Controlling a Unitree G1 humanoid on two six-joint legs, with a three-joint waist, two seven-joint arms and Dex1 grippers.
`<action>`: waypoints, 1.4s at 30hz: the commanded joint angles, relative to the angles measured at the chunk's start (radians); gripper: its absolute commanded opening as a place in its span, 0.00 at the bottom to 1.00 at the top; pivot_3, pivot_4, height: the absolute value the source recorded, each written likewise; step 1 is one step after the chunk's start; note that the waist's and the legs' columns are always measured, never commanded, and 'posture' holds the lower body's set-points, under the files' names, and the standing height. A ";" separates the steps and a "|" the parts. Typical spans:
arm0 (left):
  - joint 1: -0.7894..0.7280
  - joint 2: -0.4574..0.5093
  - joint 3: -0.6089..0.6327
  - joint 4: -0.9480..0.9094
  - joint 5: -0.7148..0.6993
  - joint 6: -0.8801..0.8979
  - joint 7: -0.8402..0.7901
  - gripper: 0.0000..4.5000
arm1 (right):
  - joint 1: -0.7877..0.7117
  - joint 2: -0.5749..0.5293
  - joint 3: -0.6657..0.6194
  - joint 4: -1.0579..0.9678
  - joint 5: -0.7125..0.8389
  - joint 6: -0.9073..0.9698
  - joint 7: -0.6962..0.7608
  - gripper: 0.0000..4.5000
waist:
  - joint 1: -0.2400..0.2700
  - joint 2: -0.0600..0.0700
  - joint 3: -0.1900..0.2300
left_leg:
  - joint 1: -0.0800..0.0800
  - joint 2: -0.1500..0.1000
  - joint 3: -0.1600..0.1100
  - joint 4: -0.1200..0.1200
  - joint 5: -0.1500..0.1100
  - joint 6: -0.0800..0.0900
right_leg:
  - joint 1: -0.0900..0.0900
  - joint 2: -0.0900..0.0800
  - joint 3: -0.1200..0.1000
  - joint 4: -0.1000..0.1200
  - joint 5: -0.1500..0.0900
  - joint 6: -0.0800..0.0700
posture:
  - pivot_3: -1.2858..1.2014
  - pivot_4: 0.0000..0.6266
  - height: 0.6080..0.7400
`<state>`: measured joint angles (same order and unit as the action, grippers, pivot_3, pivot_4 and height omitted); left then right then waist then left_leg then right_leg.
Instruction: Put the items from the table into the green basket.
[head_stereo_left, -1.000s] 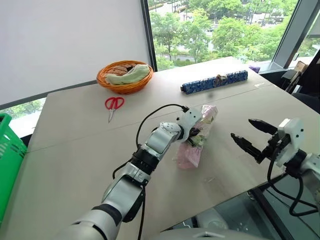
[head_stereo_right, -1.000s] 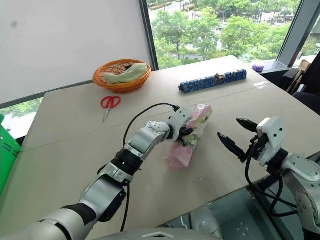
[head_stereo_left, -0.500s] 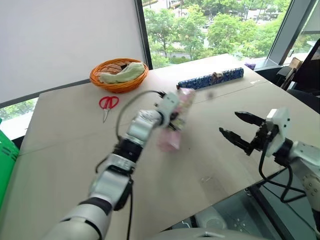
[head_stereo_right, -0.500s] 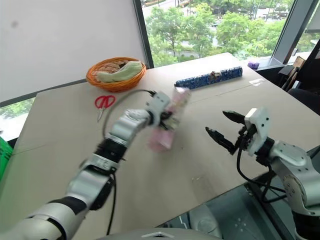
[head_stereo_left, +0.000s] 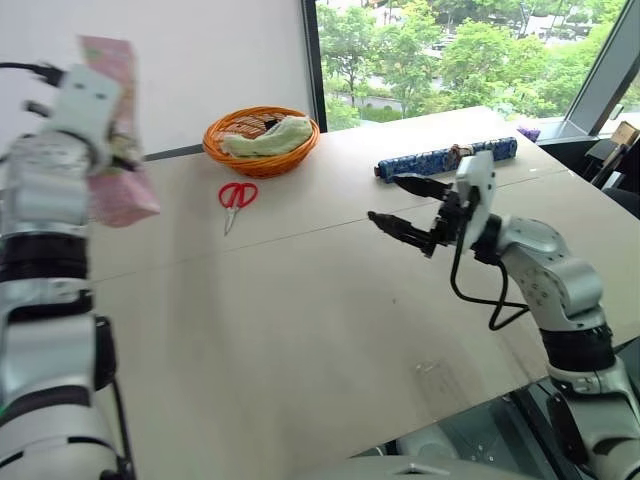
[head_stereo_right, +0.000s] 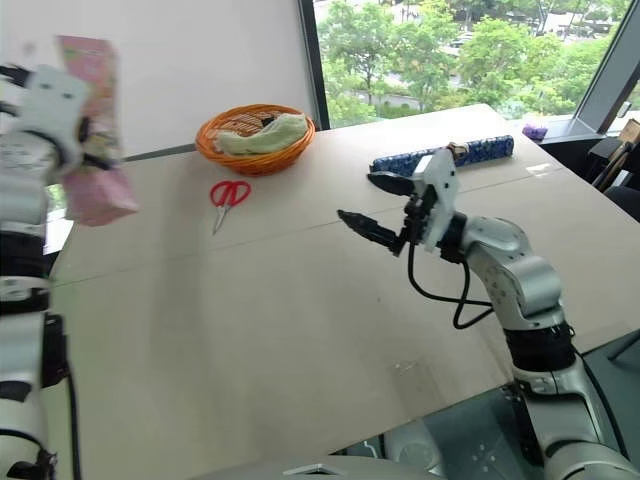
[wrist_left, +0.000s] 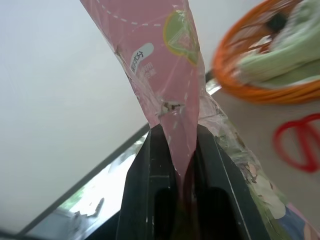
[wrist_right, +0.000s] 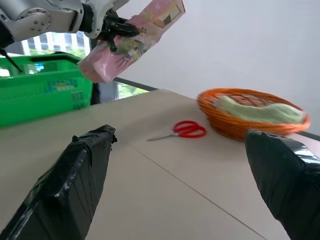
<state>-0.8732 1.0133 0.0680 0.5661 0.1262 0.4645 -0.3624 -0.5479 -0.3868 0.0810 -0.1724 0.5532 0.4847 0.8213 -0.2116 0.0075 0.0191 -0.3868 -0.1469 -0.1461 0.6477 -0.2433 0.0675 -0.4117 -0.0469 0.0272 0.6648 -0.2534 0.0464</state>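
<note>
A large, flat beige-grey worktop (head_stereo_left: 300, 330) runs toward a window, with a straight seam crossing its width. Near the far edge sits a round orange wicker bowl (head_stereo_left: 262, 142) with pale green cloth-like contents heaped inside. Just in front of the bowl, a pair of red-handled scissors (head_stereo_left: 234, 199) lies flat, its blades pointing toward the near side. Further right along the far side, close to the window corner, a long dark-blue patterned roll (head_stereo_left: 447, 158) lies flat on the surface. Bowl and roll are well apart. A small purple object (head_stereo_left: 528, 132), too small to identify, sits past the roll's far end.
</note>
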 joint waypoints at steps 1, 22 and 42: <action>0.096 0.108 0.109 -0.057 0.006 0.002 0.013 0.00 | -0.078 0.040 0.032 0.025 0.010 -0.018 0.056 1.00 | 0.027 0.000 0.000 | 0.000 0.000 0.001 0.000 0.000 0.000 | 0.000 0.000 0.001 0.000 0.000 0.000 | 0.49 0.00 1.00; 0.484 0.278 0.285 -0.016 0.011 -0.063 0.005 0.56 | -0.152 0.107 0.075 0.023 0.096 0.082 0.194 1.00 | 0.240 -0.018 -0.004 | 0.005 -0.001 0.004 0.001 -0.001 -0.008 | 0.000 0.001 0.002 0.010 0.003 -0.005 | 0.53 0.00 1.00; 0.781 -0.395 0.133 -0.765 -0.430 -0.071 -0.203 0.99 | 0.173 -0.017 -0.024 0.134 -0.119 -0.196 0.091 1.00 | 0.131 -0.018 -0.008 | 0.005 0.002 0.015 0.000 0.002 -0.004 | -0.003 0.002 0.013 0.012 0.003 -0.005 | 0.48 0.00 1.00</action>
<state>-0.1186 0.6202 0.1951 -0.1012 -0.2877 0.3982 -0.5676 -0.3724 -0.4012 0.0945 -0.0193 0.4590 0.3600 0.9336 -0.0803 -0.0100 0.0115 -0.3809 -0.1435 -0.1303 0.6470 -0.2417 0.0641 -0.4144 -0.0442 0.0410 0.6761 -0.2507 0.0410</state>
